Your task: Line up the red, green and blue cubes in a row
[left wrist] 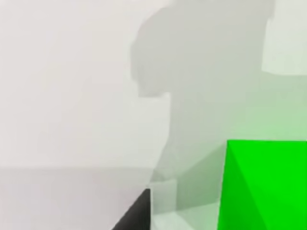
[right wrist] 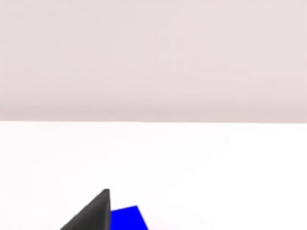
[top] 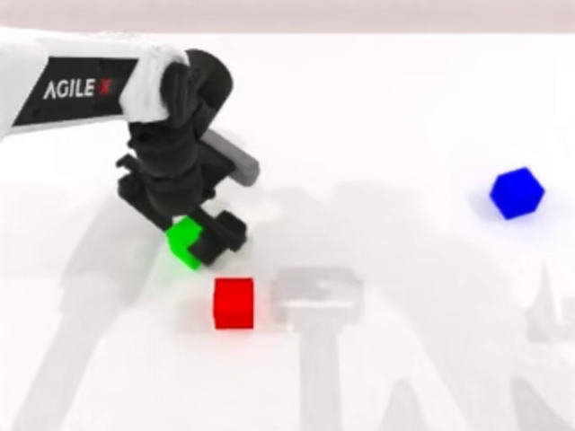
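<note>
Left gripper [top: 202, 241] had its fingers clamped on the green cube [top: 185, 239] across flat opposite faces, a block that looked rigid, light, possibly slick.

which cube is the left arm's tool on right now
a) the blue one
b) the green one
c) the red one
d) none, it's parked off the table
b: in the top view the left tool has its black fingers on either side of the green cube, just up and left of the red cube, while the blue cube sits alone far to the right.
</note>
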Controlling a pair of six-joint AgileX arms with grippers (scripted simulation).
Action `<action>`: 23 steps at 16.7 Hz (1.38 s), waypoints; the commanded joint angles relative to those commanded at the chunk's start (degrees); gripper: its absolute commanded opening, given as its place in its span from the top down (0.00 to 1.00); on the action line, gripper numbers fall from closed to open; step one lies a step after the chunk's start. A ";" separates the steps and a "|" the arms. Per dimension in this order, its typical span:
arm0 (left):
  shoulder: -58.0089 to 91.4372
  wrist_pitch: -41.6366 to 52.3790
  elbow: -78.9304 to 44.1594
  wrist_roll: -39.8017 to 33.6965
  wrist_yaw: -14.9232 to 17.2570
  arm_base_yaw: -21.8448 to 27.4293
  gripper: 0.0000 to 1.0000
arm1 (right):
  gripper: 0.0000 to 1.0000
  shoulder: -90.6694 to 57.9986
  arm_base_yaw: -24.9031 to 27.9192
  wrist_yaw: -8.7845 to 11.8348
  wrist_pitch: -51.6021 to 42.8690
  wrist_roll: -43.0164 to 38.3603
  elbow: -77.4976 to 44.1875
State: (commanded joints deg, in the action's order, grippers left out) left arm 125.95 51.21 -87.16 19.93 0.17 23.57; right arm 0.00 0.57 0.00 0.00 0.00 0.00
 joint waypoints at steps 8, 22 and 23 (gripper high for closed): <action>0.00 0.00 0.00 0.00 0.00 0.00 1.00 | 0.00 0.00 0.00 0.00 0.00 0.00 0.00; -4.08 11.19 -7.24 -0.20 0.20 -0.78 1.00 | 0.00 0.00 0.00 0.00 0.00 0.00 0.00; -4.71 12.79 -8.32 -0.22 0.19 -0.92 1.00 | 0.00 0.00 0.00 0.00 0.00 0.00 0.00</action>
State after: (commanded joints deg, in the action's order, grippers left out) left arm 121.23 64.00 -95.48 19.71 0.36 22.66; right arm 0.00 0.57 0.00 0.00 0.00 0.00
